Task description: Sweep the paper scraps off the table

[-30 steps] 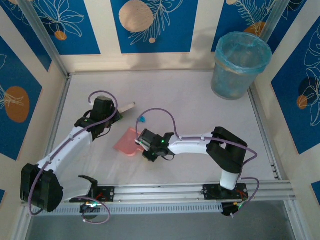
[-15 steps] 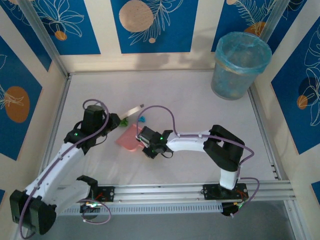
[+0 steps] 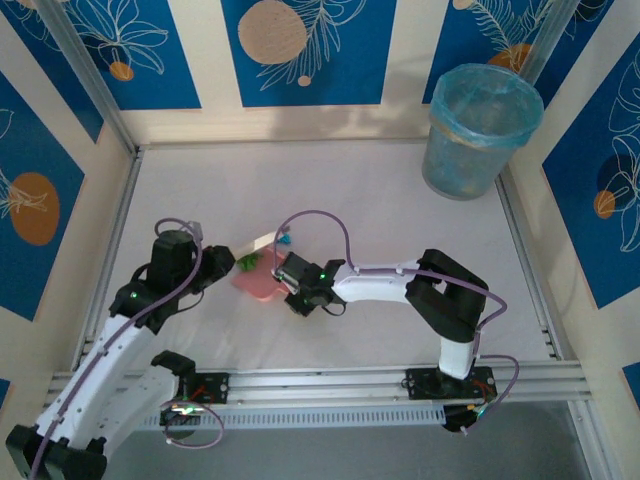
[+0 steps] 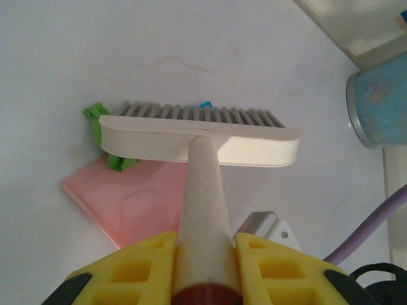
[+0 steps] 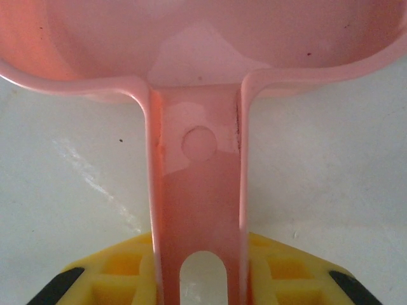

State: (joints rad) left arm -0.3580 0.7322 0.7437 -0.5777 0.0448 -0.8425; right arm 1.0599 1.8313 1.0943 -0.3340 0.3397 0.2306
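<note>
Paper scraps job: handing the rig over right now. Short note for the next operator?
Grippers: the left gripper is shut on the brush handle. The right gripper is shut on the dustpan handle, with the pan flat on the table.
Scraps: the green scrap sits at the pan's far edge beside the brush head. The cyan scrap lies just beyond the bristles.
Done: no scraps visible inside the pan. The contents of the bin at the far right corner are unreadable.
Left: sweep both scraps into the pan, then probably empty it into the bin.
</note>
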